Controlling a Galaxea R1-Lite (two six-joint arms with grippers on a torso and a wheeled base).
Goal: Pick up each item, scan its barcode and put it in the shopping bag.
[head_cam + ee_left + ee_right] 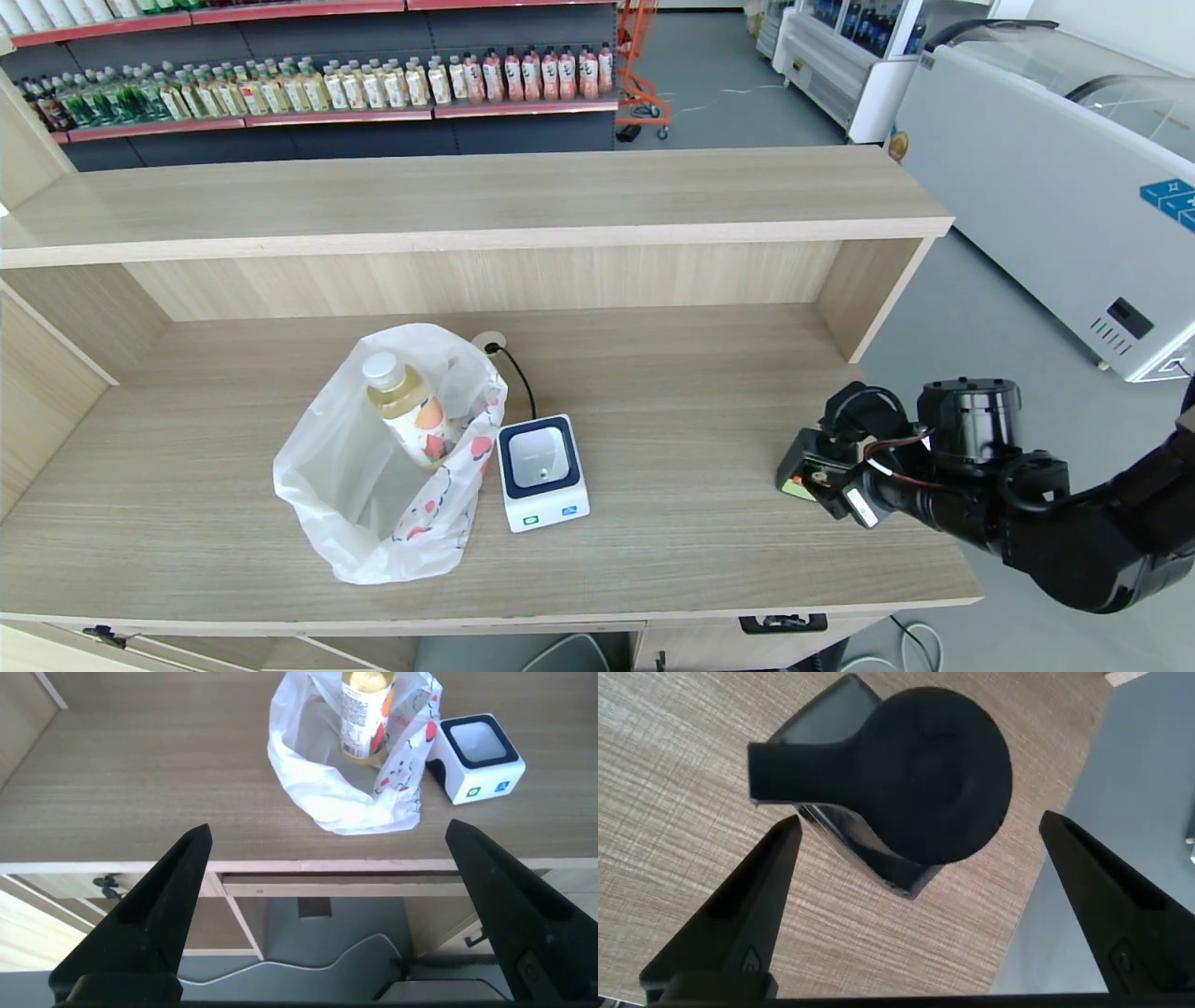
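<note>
We hold our right gripper (920, 831) spread wide just above a dark box (827, 723). Our left gripper (329, 833) gapes too. The shopping bag (322, 798), bottle (360, 719) inside, sits ahead of it.

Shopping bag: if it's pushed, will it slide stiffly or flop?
Probably floppy: the shopping bag is thin, crumpled plastic. The bottle leaning inside likely anchors it, and could topple if pushed.

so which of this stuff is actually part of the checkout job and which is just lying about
Job: shopping bag, bottle in it, scanner, black box farther right on the counter (probably next to scan).
Just about: shelf bottles, chest freezers, orange cart.
</note>
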